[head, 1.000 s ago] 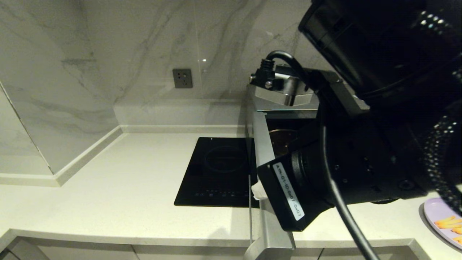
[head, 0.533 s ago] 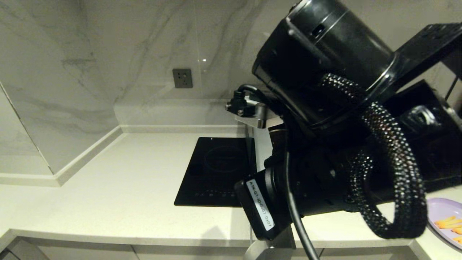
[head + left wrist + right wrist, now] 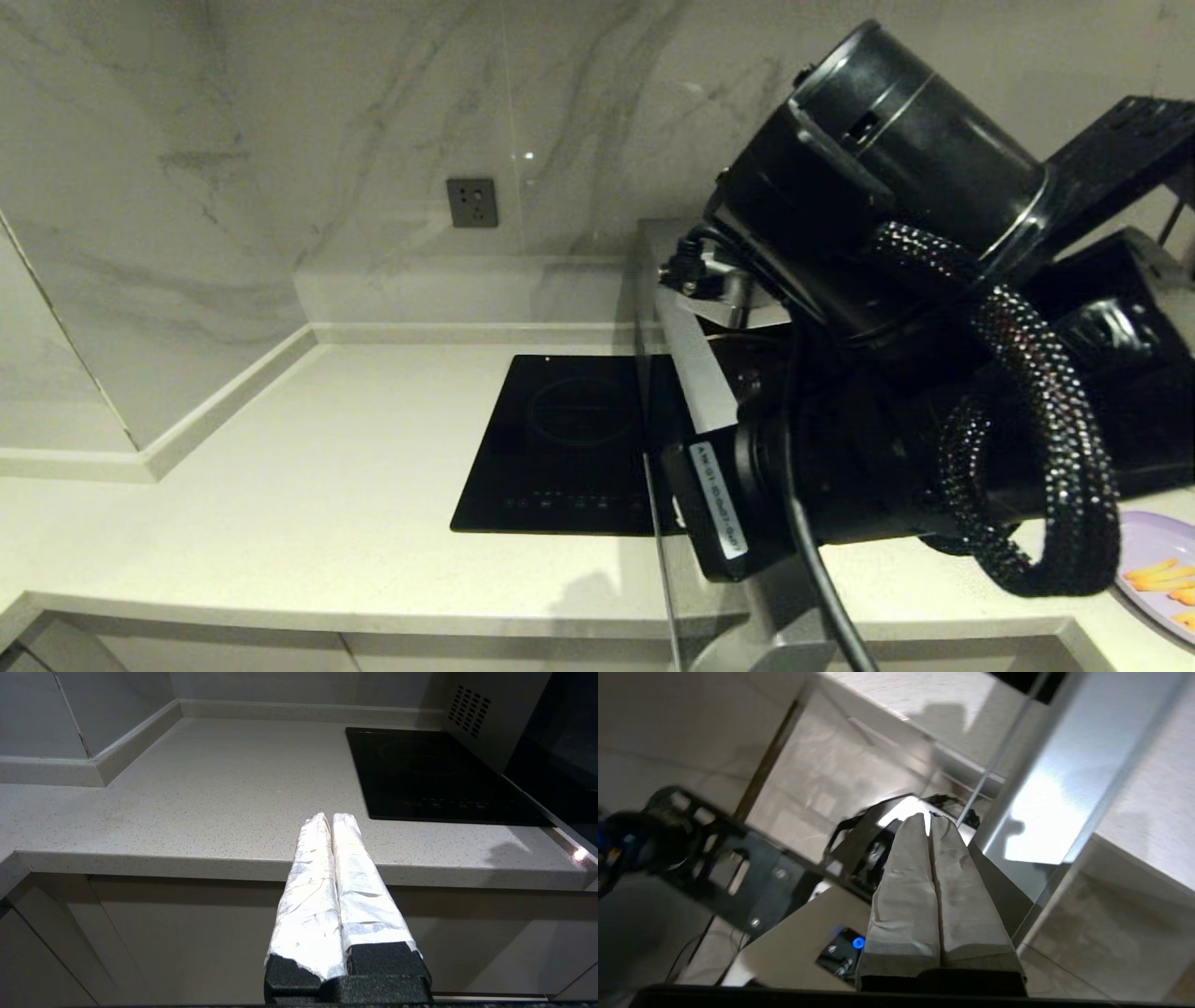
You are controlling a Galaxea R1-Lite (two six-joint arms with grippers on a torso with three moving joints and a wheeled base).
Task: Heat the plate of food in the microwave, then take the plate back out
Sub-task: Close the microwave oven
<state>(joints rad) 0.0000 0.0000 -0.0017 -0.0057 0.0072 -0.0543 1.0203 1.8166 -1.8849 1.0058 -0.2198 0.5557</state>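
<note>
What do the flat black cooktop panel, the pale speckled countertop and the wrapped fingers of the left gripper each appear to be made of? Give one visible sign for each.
The flat black cooktop panel looks like glossy glass: smooth, dark, with a printed ring. The pale speckled countertop seems to be polished stone or composite, given its fine flecks. The left gripper has fingers wrapped in wrinkled silvery tape, perhaps foil, over black bases.

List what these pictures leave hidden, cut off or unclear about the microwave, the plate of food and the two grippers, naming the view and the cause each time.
- Microwave: head view, body, cavity and keypad mostly hidden by the right arm; only the silver door edge, part of the left side and top, and a sliver of the cavity show.
- Plate of food: head view, cut off by the picture's edge and the arm's cable.
- Right gripper: shut; the right wrist view is motion-blurred, so its surroundings stay unclear.
- Left gripper: shut over the counter edge; outside the head view.
</note>
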